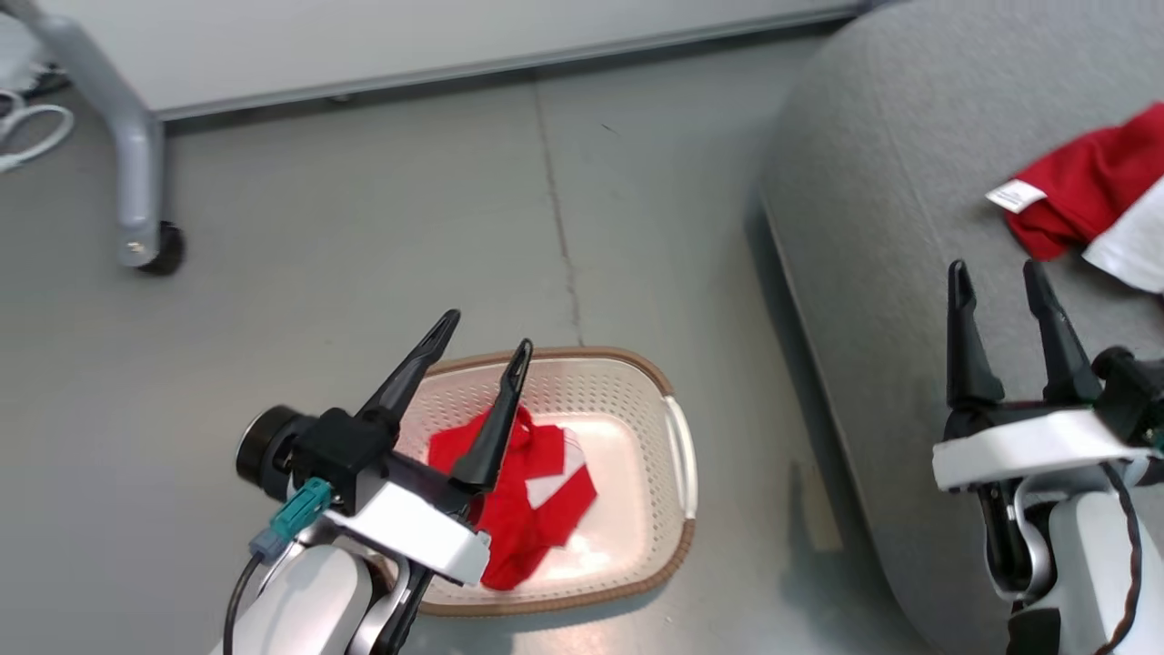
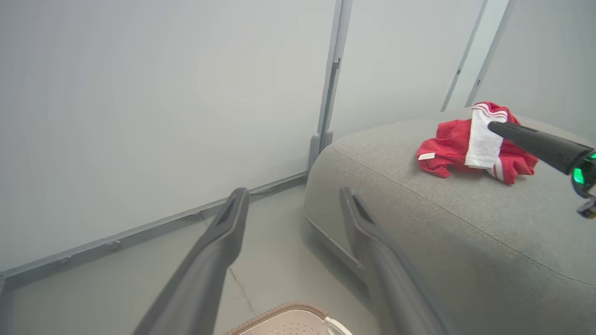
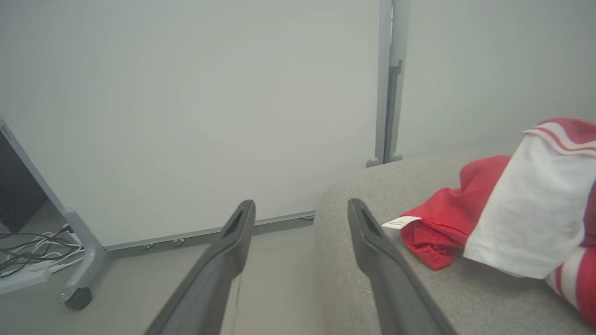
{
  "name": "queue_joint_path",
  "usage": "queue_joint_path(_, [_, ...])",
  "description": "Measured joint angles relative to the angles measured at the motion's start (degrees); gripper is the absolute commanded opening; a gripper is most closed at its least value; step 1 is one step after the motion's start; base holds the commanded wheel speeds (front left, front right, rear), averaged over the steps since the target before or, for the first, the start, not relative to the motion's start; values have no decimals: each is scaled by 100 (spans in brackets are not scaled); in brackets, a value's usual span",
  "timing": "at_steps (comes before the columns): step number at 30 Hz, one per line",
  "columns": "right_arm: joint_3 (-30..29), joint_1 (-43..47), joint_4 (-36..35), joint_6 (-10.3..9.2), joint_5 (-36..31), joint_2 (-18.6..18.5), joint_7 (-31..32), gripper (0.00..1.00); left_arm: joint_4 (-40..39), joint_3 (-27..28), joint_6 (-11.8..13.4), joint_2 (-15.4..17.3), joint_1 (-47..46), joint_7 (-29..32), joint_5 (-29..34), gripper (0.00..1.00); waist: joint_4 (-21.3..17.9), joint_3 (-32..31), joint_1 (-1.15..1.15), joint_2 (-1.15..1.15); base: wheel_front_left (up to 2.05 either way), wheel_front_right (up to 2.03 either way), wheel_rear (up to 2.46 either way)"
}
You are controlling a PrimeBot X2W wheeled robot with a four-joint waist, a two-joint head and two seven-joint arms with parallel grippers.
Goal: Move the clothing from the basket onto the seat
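A red garment with white trim (image 1: 523, 496) lies crumpled in the cream perforated basket (image 1: 668, 437) on the floor. My left gripper (image 1: 486, 332) hangs above the basket's left side, open and empty, its fingers (image 2: 219, 242) spread apart. Another red and white garment (image 1: 1091, 196) with a white tag lies on the grey seat (image 1: 873, 227) at the right; it shows too in the left wrist view (image 2: 470, 144) and the right wrist view (image 3: 512, 204). My right gripper (image 1: 1000, 277) stands open over the seat's front part, just short of that garment, with nothing between its fingers (image 3: 223, 251).
A grey frame leg on a black caster (image 1: 145, 241) stands at the far left, with white cables (image 1: 32, 132) beside it. A pale wall panel with a grey baseboard (image 1: 509, 64) runs along the back. Bare grey floor (image 1: 364, 209) lies between the wall, basket and seat.
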Motion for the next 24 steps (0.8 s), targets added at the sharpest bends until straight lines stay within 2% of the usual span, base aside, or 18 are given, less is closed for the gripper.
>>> queue_joint_path(11, [210, 703, -570, 0, 58, 3, 288, 100, 207, 571, 313, -81, 477, -109, -236, 100, 654, -626, 0, 0, 0, 0, 0])
queue_joint_path(15, [222, 878, -692, 0, 105, 1, 349, 100, 244, 772, 369, -67, 595, -119, -294, 100, 711, -754, 0, 0, 0, 0, 0])
queue_joint_path(24, [137, 1409, -1129, 0, 166, -1, 509, 100, 91, 1645, 546, -96, 1095, -126, -342, 100, 734, -1036, 0, 0, 0, 0, 0])
